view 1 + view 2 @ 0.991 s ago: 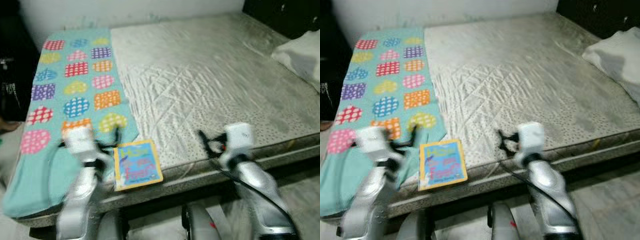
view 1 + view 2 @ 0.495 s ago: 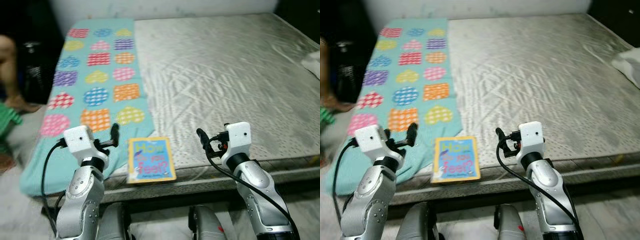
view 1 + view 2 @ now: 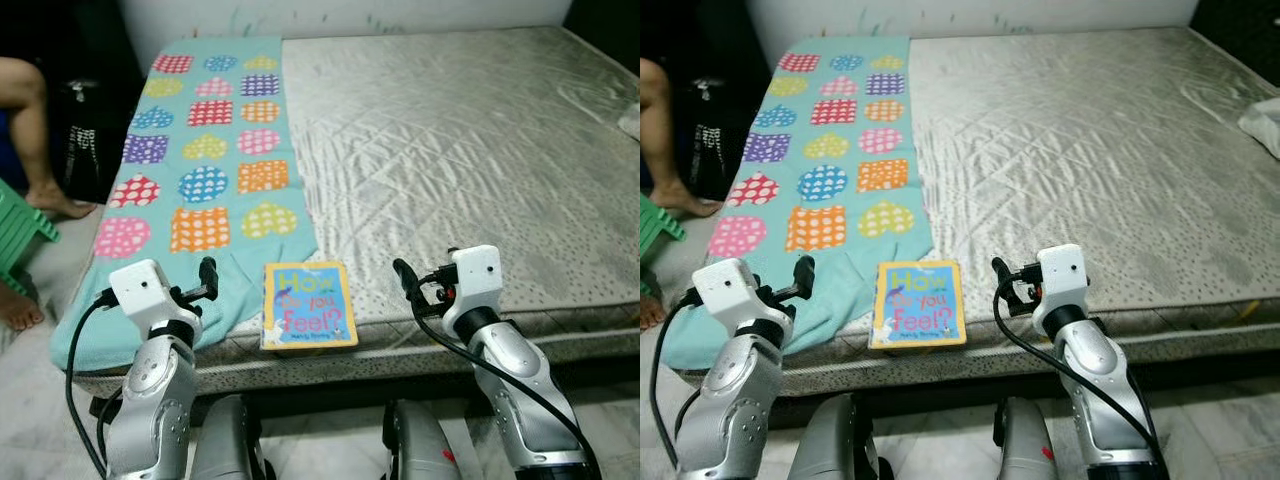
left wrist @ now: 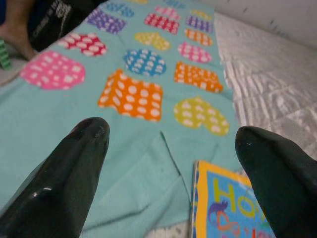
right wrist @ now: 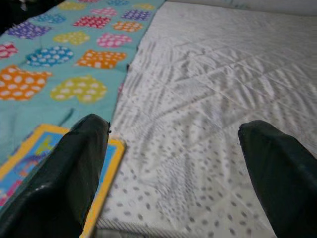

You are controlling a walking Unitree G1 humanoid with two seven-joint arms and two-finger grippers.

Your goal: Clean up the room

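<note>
A yellow-edged picture book (image 3: 305, 318) lies flat at the mattress's near edge, partly on the teal blanket (image 3: 200, 180) printed with coloured hearts. My left gripper (image 3: 208, 275) hovers just left of the book, over the blanket's corner. On the book's other side, my right gripper (image 3: 403, 275) hangs above the bare grey mattress (image 3: 450, 150). In the left wrist view the gripper (image 4: 171, 130) is open, with the book (image 4: 223, 203) low between its fingers. The right wrist view shows that gripper (image 5: 173, 126) open too, the book (image 5: 22, 166) beside one finger.
A person's bare leg (image 3: 30, 130) and a green stool (image 3: 20, 230) are on the floor left of the bed. A white pillow (image 3: 1265, 120) lies at the mattress's far right edge. Dark furniture stands behind the person.
The whole picture has shifted as the camera turned and steadied, bringing the person's leg and the stool into view. Both arms hold much the same pose, grippers open; the book has not moved.
</note>
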